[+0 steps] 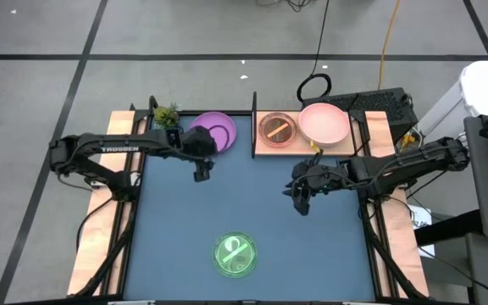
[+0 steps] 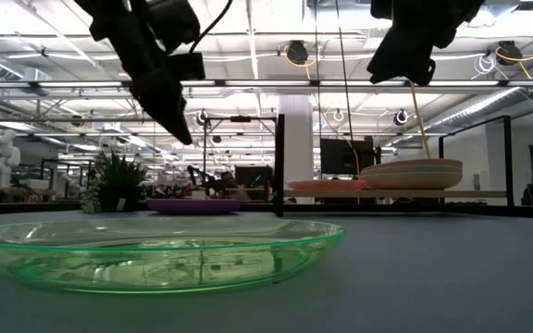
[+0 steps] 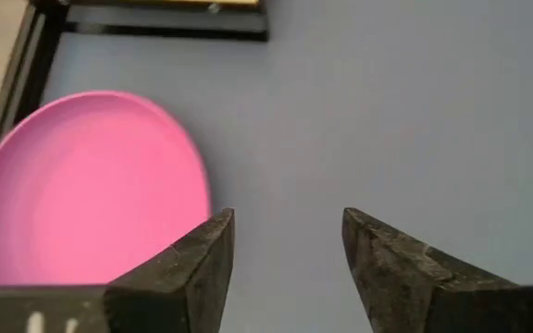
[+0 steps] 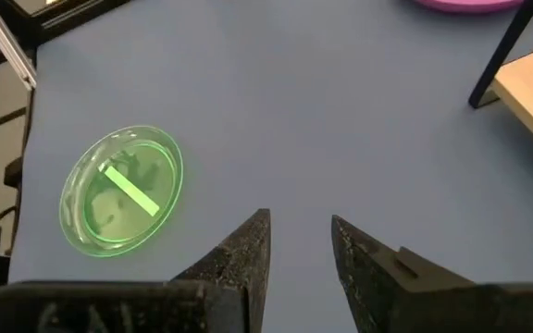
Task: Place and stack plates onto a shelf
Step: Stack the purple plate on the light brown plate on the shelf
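Green translucent round plate lies nearest, well apart from both empty, parted grippers: left beside purple plate, right mid-table.

1. The tabletop is a plain slate blue, edged by pale wooden side rails.
2. The green plate is translucent bright green, and the stick lying in it is a lighter, solid green.
3. The purple plate is an opaque violet in the high view; in the left wrist view it shows vivid pink-magenta.
4. The shelf is light, unpatterned wood with a black upright at one end.
5. On it, the small plate is translucent orange-brown, with an orange stick inside.
6. The large plate beside it is soft pink.
7. Both arms are matt black.
8. The little plant is dark green.
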